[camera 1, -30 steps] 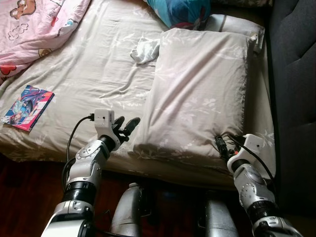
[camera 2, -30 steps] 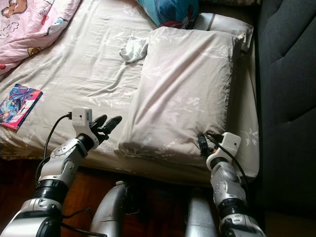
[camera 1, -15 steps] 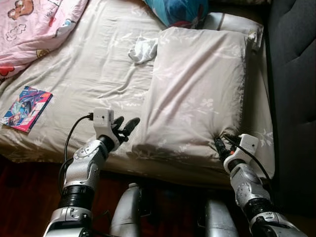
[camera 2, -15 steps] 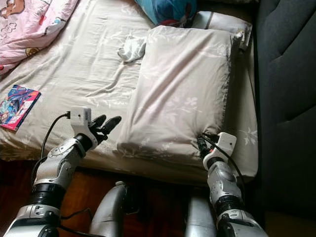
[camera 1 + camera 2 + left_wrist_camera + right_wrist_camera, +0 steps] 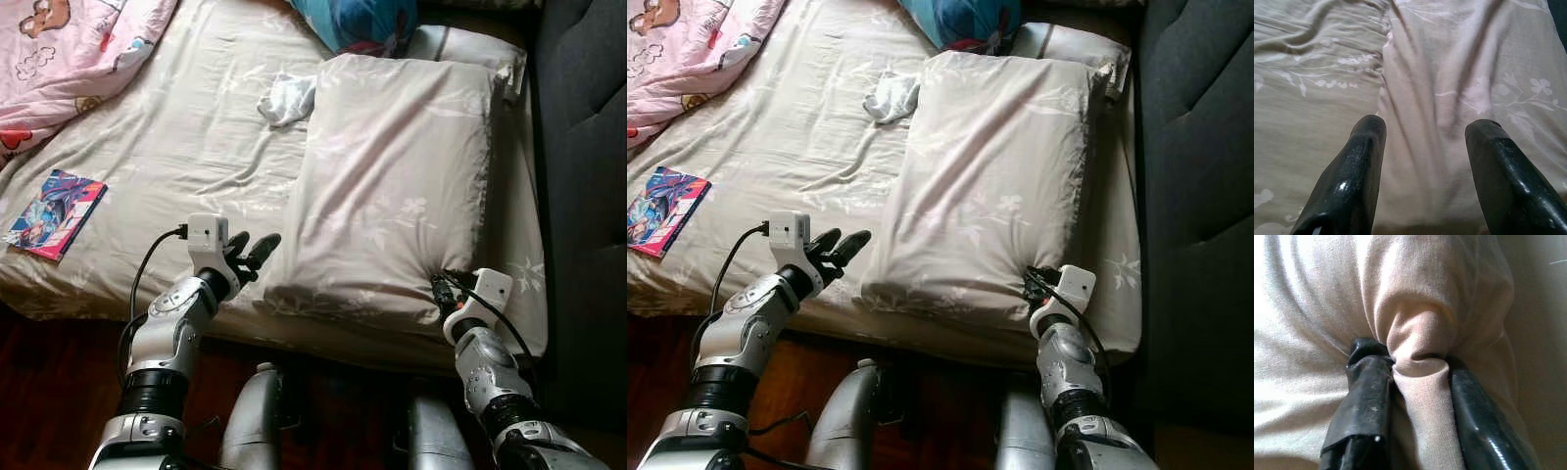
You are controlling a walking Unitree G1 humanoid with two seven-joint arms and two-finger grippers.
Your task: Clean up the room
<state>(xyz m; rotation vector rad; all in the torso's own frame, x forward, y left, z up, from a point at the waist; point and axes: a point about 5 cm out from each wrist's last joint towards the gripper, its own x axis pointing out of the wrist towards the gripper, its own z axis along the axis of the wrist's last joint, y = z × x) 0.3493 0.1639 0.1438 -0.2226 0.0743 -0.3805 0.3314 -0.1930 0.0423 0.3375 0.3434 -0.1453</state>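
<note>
Pillow (image 5: pixel 392 186): centre-right of frame, lying on bed (image 5: pixel 186 166).
Right gripper (image 5: pixel 1415 377): pinching pillow's near corner fabric.
Left gripper (image 5: pixel 250 252): spread, beside other near corner.
Advice: close left on its corner before lifting evenly.

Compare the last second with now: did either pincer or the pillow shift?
Hardly. The right pincer stays shut on the pillow at its near corner. The left pincer stays open by the pillow's other near corner, not gripping. The magazine and white cloth lie as before; only the camera drifted.

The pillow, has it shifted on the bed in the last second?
No. The pillow keeps its place beside the white sock; right gripper stays pinched on its corner.
</note>
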